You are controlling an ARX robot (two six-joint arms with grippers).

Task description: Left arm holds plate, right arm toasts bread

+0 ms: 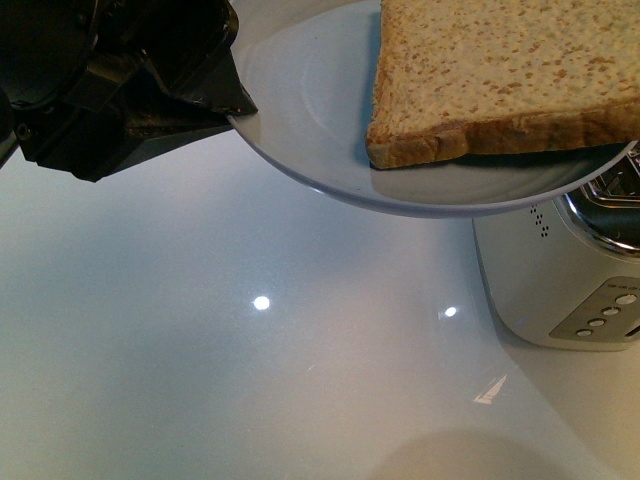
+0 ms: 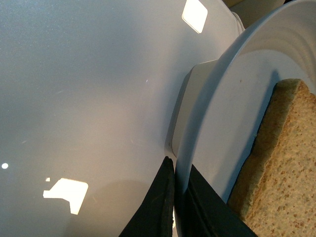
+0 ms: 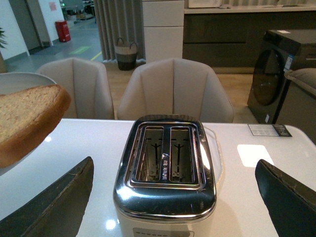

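the left gripper (image 1: 235, 108) is pinching the rim of the plate (image 1: 310, 100), jaws closed tight on its edge, and is holding it up off the table (image 1: 200, 350). the bread (image 1: 500, 70) is lying flat on the plate. the plate is hanging near the toaster (image 1: 550, 290), higher than its top. the right gripper (image 3: 174, 164) is facing the toaster, its fingers spread wide and gripping nothing.

bread (image 1: 500, 70) cropped by frame edge, toaster (image 1: 560, 290) half hidden beneath plate (image 1: 310, 100), left claw (image 1: 236, 108) cropped
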